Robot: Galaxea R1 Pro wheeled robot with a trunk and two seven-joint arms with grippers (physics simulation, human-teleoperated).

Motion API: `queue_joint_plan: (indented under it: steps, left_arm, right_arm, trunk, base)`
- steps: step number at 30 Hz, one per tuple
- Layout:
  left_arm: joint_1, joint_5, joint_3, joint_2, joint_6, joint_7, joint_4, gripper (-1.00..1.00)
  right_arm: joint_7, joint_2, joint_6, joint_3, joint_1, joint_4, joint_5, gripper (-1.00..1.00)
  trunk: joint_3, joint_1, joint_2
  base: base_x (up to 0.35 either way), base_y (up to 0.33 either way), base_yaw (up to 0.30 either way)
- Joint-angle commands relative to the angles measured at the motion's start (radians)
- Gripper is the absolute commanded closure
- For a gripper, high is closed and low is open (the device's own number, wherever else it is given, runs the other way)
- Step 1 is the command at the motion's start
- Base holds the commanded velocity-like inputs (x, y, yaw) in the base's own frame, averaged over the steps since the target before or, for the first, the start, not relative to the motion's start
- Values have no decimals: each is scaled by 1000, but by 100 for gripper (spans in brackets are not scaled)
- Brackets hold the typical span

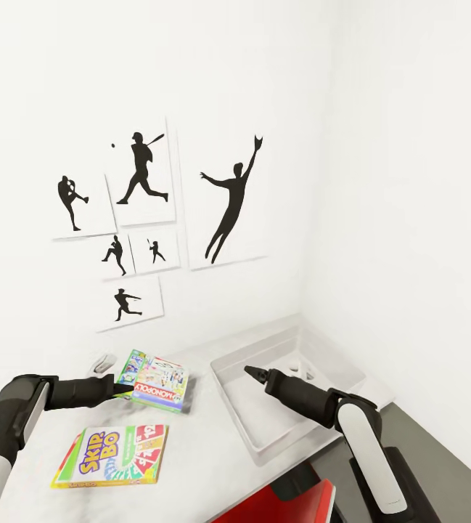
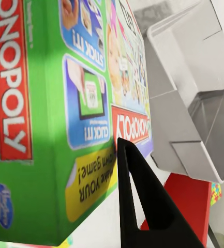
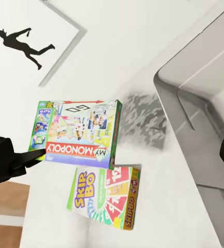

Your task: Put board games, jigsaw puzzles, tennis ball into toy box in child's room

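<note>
At the lower centre of the head view, the Monopoly box (image 1: 153, 381) is held off the pale tabletop (image 1: 199, 450), tilted, with the left gripper (image 1: 119, 390) clamped on its left edge; in the left wrist view one dark finger (image 2: 148, 206) lies against the green side of the box (image 2: 49, 119), so the jaws are closed on it, and the right wrist view shows the same box (image 3: 78, 134) raised above the surface with the dark gripper (image 3: 26, 157) at its edge. Below it, toward the lower left of the head frame, the Skip-Bo box (image 1: 112, 456) lies flat on the tabletop, apart from the Monopoly box, with bare surface between them. To the right, the toy box (image 1: 239, 414) sits in the corner against the white walls, its near rim separated from the Monopoly box by an open strip of tabletop. The right gripper (image 1: 253, 373) hangs over the bin's open interior, its jaws open and holding nothing. Black silhouette pictures (image 1: 148, 218) hang on the wall in the upper left.
</note>
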Motion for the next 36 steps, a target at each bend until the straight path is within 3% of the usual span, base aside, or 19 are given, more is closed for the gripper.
queue_joint_plan:
  steps: [1, 5, 6, 7, 11, 15, 24, 27, 29, 31, 34, 36]
  left_arm:
    - [-1, -4, 2, 0, 7, -8, 0, 100]
    - [-1, -3, 2, 0, 7, -11, 0, 100]
    - [-1, -3, 2, -1, 7, -11, 0, 100]
    - [-1, -2, 2, -1, 7, -11, 0, 100]
    - [-1, -2, 2, -1, 7, -11, 0, 100]
    - [-1, -2, 2, -2, 7, -11, 0, 100]
    - [-1, -2, 2, -1, 7, -13, 0, 100]
    - [-1, -1, 6, 0, 7, -16, 0, 100]
    - [-1, 1, 21, 1, 5, -18, 0, 100]
    - [-1, 2, 63, 3, 3, -26, 0, 100]
    - [-1, 1, 110, 3, 3, -48, 0, 100]
    - [-1, 1, 124, 4, 4, -62, 0, 100]
  right_arm:
    - [20, -3, 3, -5, 4, -2, -11, -100]
    - [168, -8, 4, -40, 10, -3, -10, -100]
    - [252, -11, 6, -64, 11, -3, -10, -100]
    - [279, -13, 7, -72, 11, -3, -11, -100]
    - [478, -69, 9, -132, 11, -3, -11, -100]
    - [527, -88, 7, -145, 11, -3, -11, -100]
    - [547, -96, 5, -155, 11, -3, -11, -100]
    - [550, -97, 8, -183, 11, -3, -11, -100]
    - [554, -97, 10, -207, 9, -3, -12, -100]
    - [571, -99, 12, -237, 9, -2, -12, -100]
    - [606, -112, 13, -262, 8, -1, -12, -100]
    - [625, -119, 12, -269, 8, -1, -11, -100]
  trunk:
    - [-1, 0, -1]
    - [-1, 0, -1]
    - [-1, 0, -1]
    - [-1, 0, -1]
    - [-1, 0, -1]
    - [-1, 0, -1]
    - [-1, 0, -1]
    - [-1, 0, -1]
    - [-1, 0, -1]
    - [-1, 0, -1]
    - [-1, 0, -1]
    - [-1, 0, -1]
  base:
    - [0, 0, 0]
    - [0, 0, 0]
    - [0, 0, 0]
    - [0, 0, 0]
    - [0, 0, 0]
    - [0, 0, 0]
    - [0, 0, 0]
    - [0, 0, 0]
    - [0, 0, 0]
    - [0, 0, 0]
    - [0, 0, 0]
    - [0, 0, 0]
